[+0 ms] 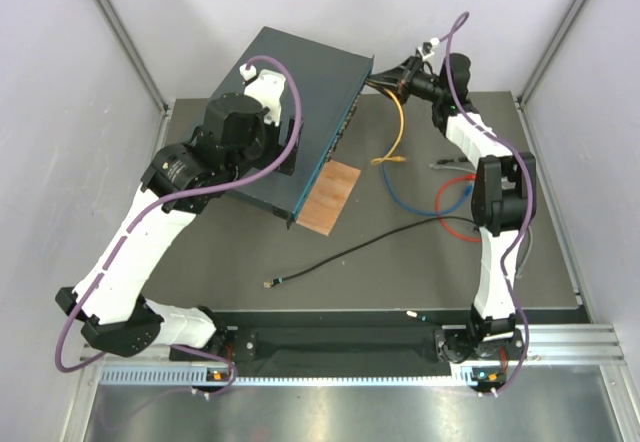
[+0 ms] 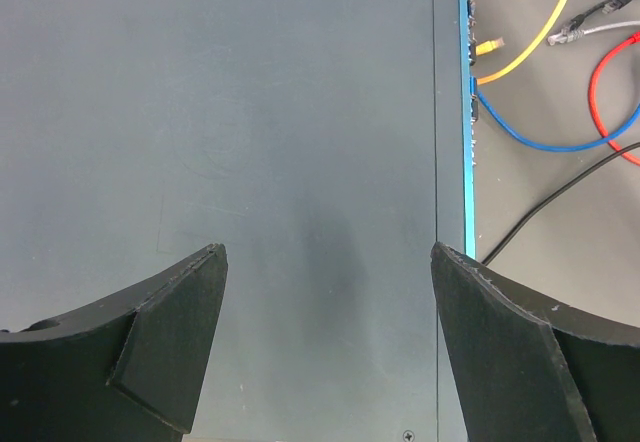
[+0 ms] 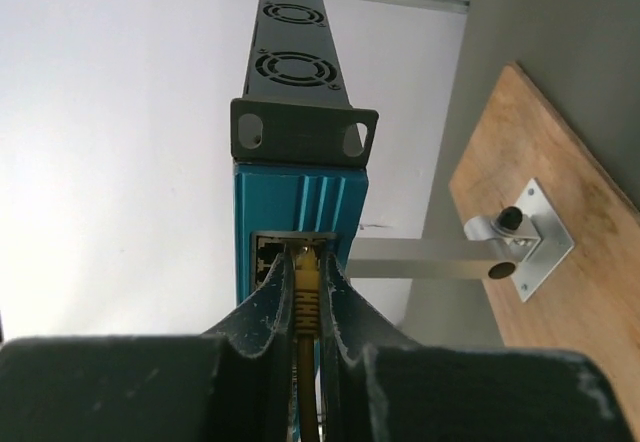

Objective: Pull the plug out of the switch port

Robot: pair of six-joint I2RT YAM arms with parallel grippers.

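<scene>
The switch (image 1: 305,87) is a flat dark blue-grey box lying at an angle at the back of the table. My right gripper (image 1: 380,80) is at the far end of its port face. In the right wrist view the gripper (image 3: 308,262) is shut on a yellow plug (image 3: 308,284) whose tip sits in a socket of the blue face (image 3: 300,197). The yellow cable (image 1: 398,127) hangs down from it. My left gripper (image 2: 325,262) is open above the switch's flat top (image 2: 250,112), near its port edge (image 2: 465,112), with nothing between its fingers.
A small brown board (image 1: 328,194) with a metal bracket (image 3: 515,237) lies flat on the table beside the switch's port side. Blue (image 1: 410,197), red (image 1: 455,220) and black (image 1: 340,260) cables lie loose on the mat to the right. Walls close in the back and sides.
</scene>
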